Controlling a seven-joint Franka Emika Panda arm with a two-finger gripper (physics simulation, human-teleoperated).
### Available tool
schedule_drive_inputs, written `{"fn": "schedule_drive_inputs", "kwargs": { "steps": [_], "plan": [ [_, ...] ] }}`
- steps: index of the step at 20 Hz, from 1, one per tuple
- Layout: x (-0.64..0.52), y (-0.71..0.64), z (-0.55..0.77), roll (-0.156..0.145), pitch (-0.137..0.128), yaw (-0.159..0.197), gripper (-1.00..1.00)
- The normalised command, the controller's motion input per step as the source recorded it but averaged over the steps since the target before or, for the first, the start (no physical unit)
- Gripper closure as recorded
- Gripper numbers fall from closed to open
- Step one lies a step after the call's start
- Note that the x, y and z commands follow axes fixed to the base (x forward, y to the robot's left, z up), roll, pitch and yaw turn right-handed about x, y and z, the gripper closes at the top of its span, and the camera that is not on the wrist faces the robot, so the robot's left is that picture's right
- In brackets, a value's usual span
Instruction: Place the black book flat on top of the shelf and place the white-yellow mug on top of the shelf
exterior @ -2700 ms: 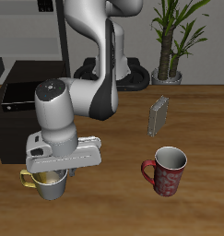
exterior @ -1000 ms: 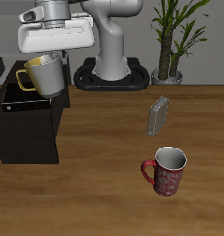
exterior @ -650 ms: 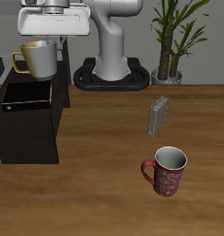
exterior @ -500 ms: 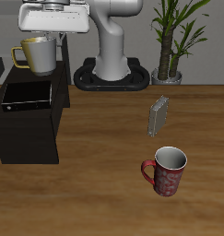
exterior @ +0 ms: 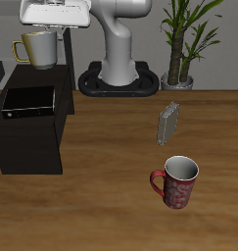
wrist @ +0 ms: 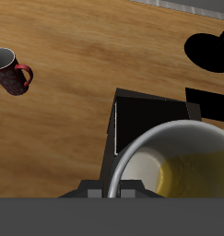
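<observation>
I have the white-yellow mug [exterior: 38, 49] clamped at its rim in the gripper [exterior: 50, 31], held upright in the air above the far end of the shelf [exterior: 27, 132], mouth up, its yellow handle pointing away from the robot's base. The black book [exterior: 28, 101] lies flat on the shelf top beneath it, long axis running across the shelf. Out on the table stand a red patterned mug [exterior: 176, 182] and, farther back, a grey ribbed block [exterior: 168, 123].
</observation>
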Motion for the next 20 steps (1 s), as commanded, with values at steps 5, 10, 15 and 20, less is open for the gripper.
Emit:
{"fn": "schedule_drive_inputs", "kwargs": {
  "steps": [5,10,15,20],
  "plan": [
    [-0.43,-0.27,-0.05,0.004,-0.032,-0.016,1.00],
    [-0.19,-0.19,-0.13,0.018,-0.017,-0.016,1.00],
    [0.00,-0.13,-0.20,0.027,0.036,-0.058,1.00],
    [0.01,-0.08,-0.14,0.030,0.016,-0.036,1.00]
  ]
}}
